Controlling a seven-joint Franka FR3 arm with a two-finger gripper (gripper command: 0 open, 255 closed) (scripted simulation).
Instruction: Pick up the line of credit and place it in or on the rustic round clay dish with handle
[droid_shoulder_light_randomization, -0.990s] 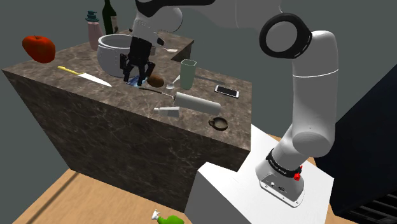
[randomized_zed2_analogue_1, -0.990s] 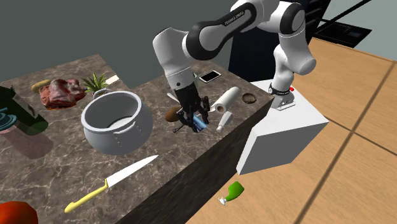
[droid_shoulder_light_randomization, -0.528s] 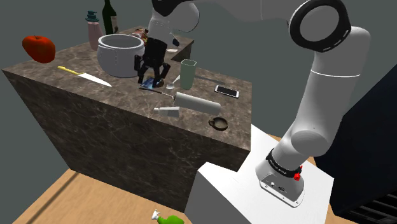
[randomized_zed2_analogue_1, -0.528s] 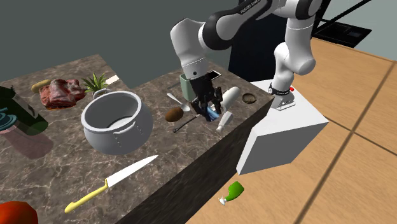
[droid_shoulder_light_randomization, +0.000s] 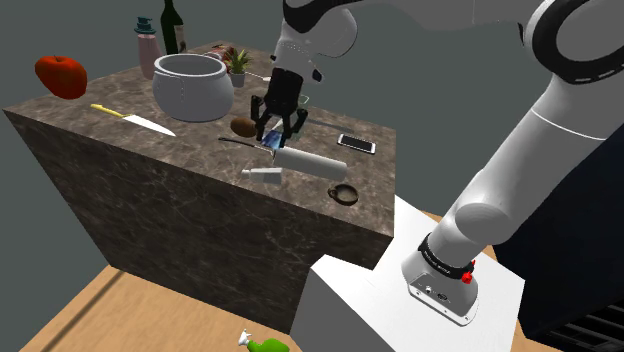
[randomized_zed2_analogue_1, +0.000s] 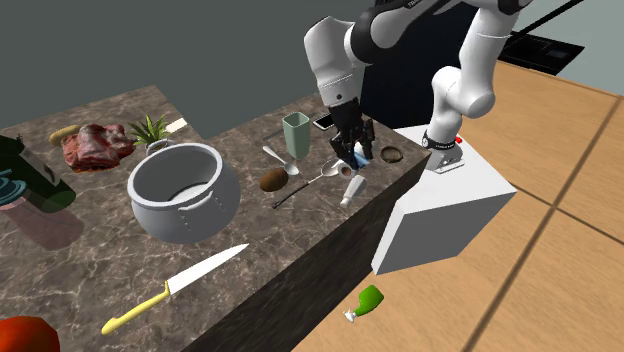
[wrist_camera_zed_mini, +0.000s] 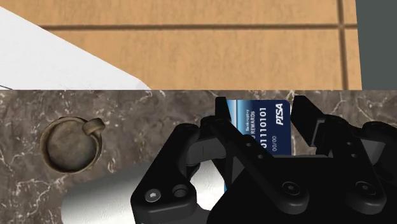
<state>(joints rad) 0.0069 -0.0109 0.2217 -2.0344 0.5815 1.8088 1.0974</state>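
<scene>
Gripper (wrist_camera_zed_mini: 259, 137) over the marbled counter (droid_shoulder_light_randomization: 180, 210), its two black fingers pinched on a blue card (wrist_camera_zed_mini: 256, 119), which stood on edge between them. The card face read "REWARDS", "0110101", "00/00" and "PISA" in white. In the shoulder view the gripper (droid_shoulder_light_randomization: 277, 130) carried the card (droid_shoulder_light_randomization: 272, 148) just above one end of a white paper towel roll. The round brown dish with handle (wrist_camera_zed_mini: 69, 143) sat past the roll, close to the counter edge nearest the white stand (droid_shoulder_light_randomization: 400, 300), with bare marble around it on all sides. Beyond that edge lay the wood floor (wrist_camera_zed_mini: 254, 57). In the second exterior view, the dish (randomized_zed2_analogue_1: 391, 154) lay beside the gripper (randomized_zed2_analogue_1: 352, 150). A phone (droid_shoulder_light_randomization: 357, 144) lay well apart from the dish, near the far edge.
</scene>
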